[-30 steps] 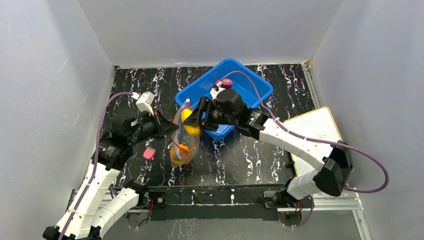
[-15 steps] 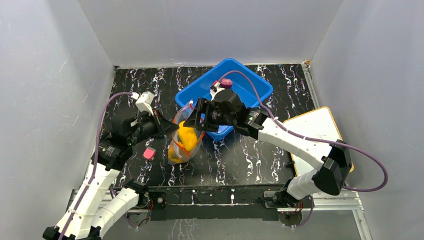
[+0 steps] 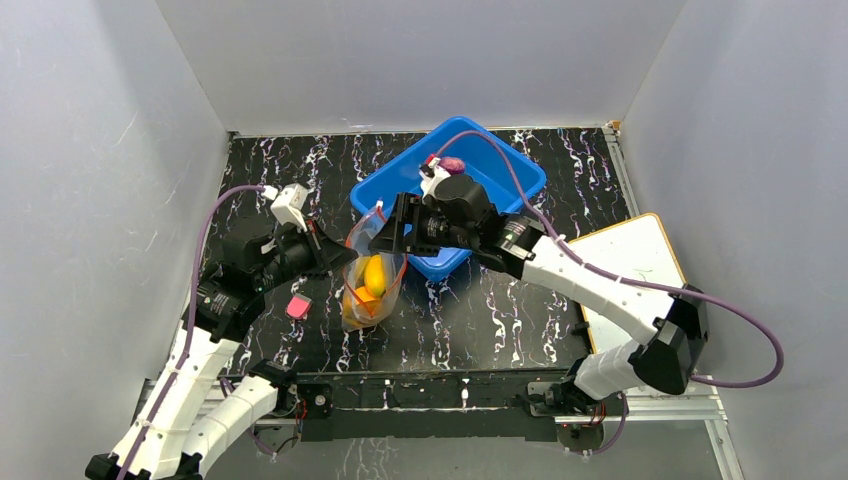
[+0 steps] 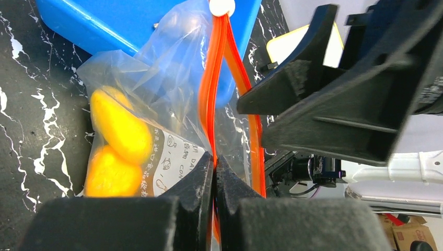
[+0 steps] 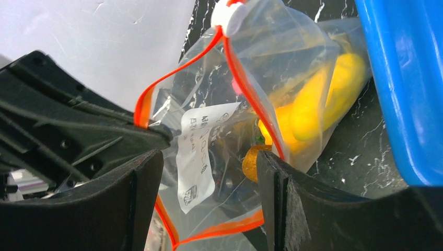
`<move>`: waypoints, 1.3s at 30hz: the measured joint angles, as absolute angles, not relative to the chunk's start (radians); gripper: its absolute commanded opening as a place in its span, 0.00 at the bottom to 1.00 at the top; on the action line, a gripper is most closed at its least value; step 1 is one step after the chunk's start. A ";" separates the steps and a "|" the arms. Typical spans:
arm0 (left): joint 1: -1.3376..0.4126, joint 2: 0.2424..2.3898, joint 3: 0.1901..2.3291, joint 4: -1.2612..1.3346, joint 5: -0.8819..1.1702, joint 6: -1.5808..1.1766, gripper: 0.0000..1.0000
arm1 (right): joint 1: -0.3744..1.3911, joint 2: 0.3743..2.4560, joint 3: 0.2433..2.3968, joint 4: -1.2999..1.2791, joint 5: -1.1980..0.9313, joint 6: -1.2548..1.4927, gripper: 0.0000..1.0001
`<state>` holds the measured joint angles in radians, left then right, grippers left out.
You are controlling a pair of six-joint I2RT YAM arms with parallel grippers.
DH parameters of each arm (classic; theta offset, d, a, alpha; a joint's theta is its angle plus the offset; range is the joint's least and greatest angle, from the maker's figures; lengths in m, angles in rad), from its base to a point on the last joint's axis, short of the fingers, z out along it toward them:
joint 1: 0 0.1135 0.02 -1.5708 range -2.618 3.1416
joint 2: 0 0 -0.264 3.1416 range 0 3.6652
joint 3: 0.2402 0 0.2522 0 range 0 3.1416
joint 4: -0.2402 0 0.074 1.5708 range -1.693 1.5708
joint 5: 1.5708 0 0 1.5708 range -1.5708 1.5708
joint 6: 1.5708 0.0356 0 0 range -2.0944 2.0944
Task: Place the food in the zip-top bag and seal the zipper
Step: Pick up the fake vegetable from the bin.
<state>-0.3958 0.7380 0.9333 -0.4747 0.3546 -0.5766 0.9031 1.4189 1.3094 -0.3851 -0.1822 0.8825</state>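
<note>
The zip-top bag (image 3: 372,290) hangs open between my grippers, its bottom on the table in front of the blue bin. My left gripper (image 3: 343,255) is shut on the bag's near mouth edge, pinching the zipper (image 4: 215,78) between its fingertips (image 4: 201,175). My right gripper (image 3: 385,237) is open and empty, its jaws either side of the bag's mouth (image 5: 209,172). Inside the bag lie a yellow oval fruit (image 5: 324,99), orange-yellow food (image 4: 107,175) and an orange-brown lump (image 5: 252,159). A white slider (image 4: 221,6) sits at the zipper's far end.
The blue bin (image 3: 500,165) stands just behind the bag, under my right arm. A small pink block (image 3: 297,306) lies on the table left of the bag. A white board (image 3: 630,260) lies at the right.
The yellow fruit that was at the bag's mouth by my right gripper has dropped down into the bag. The right gripper now stands open and empty. My left gripper has kept its hold.
</note>
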 measured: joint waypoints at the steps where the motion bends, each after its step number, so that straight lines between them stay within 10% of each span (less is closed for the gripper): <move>1: -0.396 0.738 0.933 -0.478 0.353 -0.572 0.00 | 0.903 1.407 1.309 -0.384 -0.182 0.859 0.64; 39: -0.396 0.691 0.920 -0.532 0.405 -0.439 0.00 | 0.680 1.625 1.388 -0.384 0.267 0.113 0.61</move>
